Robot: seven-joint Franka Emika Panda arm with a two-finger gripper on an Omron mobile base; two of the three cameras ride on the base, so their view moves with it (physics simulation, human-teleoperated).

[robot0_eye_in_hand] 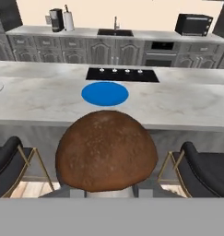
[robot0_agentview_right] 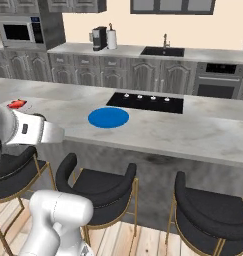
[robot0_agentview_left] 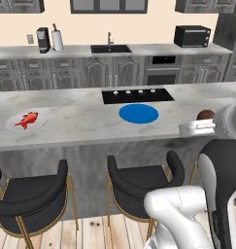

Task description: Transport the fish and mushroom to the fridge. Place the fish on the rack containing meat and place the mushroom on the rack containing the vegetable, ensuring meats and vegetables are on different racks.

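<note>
Insp. note, taken from the stool side of the island. Tool [robot0_agentview_left: 207,121] was closed on the mushroom [robot0_eye_in_hand: 106,150]; the brown cap sat right at the tool's tip, large in the hand view, w/ the pale stem barely visible beneath it. Fingertips themselves were hidden behind the cap. In the left base view the same cap showed as a small brown dome at the end of the white arm, raised above the near right edge of the surface [robot0_agentview_left: 80,124], not resting on it.

Fish [robot0_agentview_left: 26,119], bright red, lay on a pale round plate [robot0_agentview_left: 42,121] at the left end of the surface, well apart from the tool. In the right base view it showed as a red patch at far left, partly behind the arm.

Blue round disc [robot0_agentview_left: 138,113] lay flat mid-surface, just in front of the black cooktop [robot0_agentview_left: 137,95]. Dark stools w/ brass legs [robot0_agentview_left: 27,199] stood along the near side.

Back wall: sink w/ faucet [robot0_agentview_left: 110,47], coffee machine [robot0_agentview_left: 42,40] beside a paper-towel roll [robot0_agentview_left: 57,40], toaster oven [robot0_agentview_left: 192,36] at right, built-in oven [robot0_agentview_left: 161,69] below the back counter.
</note>
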